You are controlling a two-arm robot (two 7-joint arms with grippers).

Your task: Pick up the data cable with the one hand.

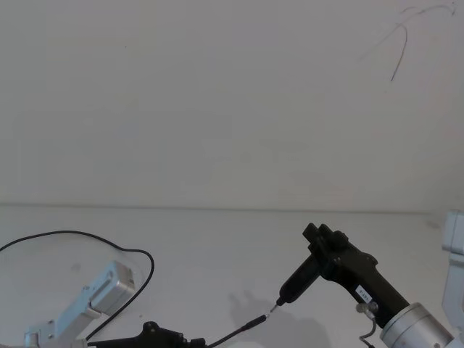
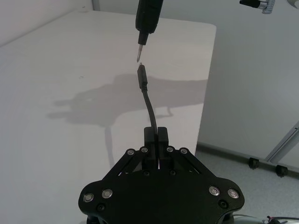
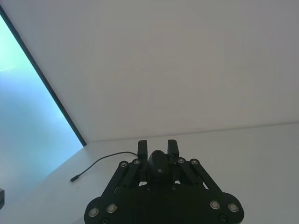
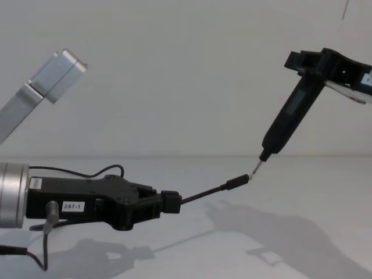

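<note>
White surface [image 4: 325,192] before a plain pale wall [image 1: 217,101]; in the left wrist view I see grey floor beyond the surface's edge. My left tool [image 4: 170,203], labelled "297-1", is closed on the data cable [image 4: 203,193], fingers pinched together on the cord and held above the surface. From the fingers a short length of cord rises to the plug [image 2: 142,78], whose silver tip sits just beside the metal point of the pen-shaped implement [image 4: 288,122]; I cannot tell whether they touch. My right tool [image 3: 159,148] is clamped around that implement, raised at right. Count: two tools, one data cable, one implement. A thin black cord [image 1: 87,239] trails across the surface behind the left arm.
</note>
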